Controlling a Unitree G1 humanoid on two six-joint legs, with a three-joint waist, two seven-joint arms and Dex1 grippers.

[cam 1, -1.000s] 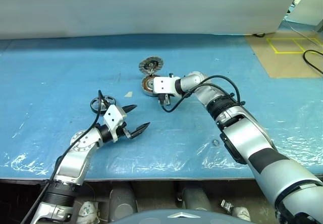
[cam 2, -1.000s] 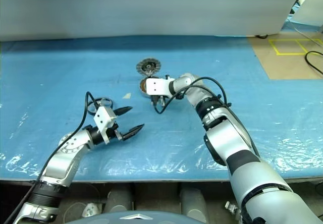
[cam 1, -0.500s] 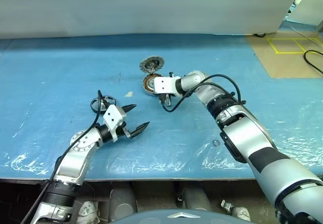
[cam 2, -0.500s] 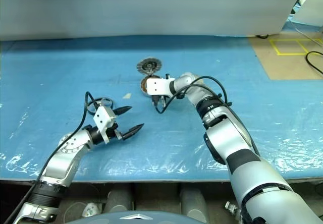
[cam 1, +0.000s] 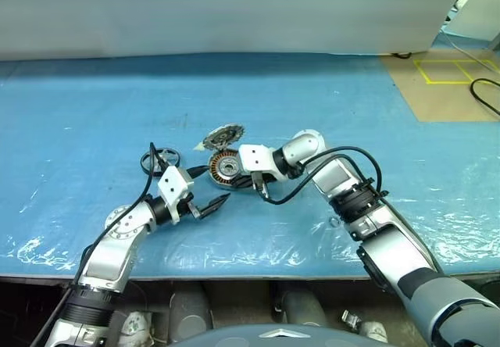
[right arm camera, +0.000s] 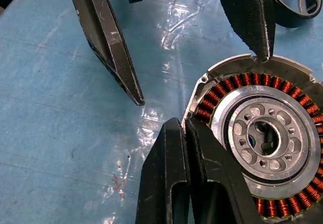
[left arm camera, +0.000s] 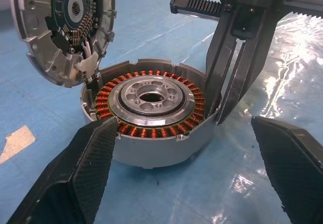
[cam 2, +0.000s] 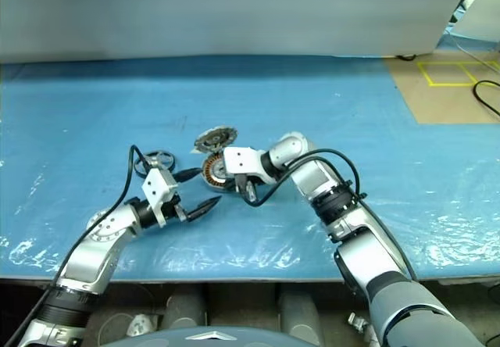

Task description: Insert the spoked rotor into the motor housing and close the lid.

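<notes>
You've just dragged the motor housing (cam 1: 226,166), lid (cam 1: 219,137) flipped up, nearer with the right gripper (cam 1: 255,181), fingers closed against its rim, between the left gripper's (cam 1: 205,188) open fingers; the spoked rotor (cam 1: 158,159) waits just left.

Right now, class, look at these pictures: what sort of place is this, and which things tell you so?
Probably a robotics lab or assembly test bench. A blue plastic-covered table holds an opened motor housing with copper windings, its lid tilted up beside it, and yellow tape markings sit on the brown patch of table beyond.
</notes>
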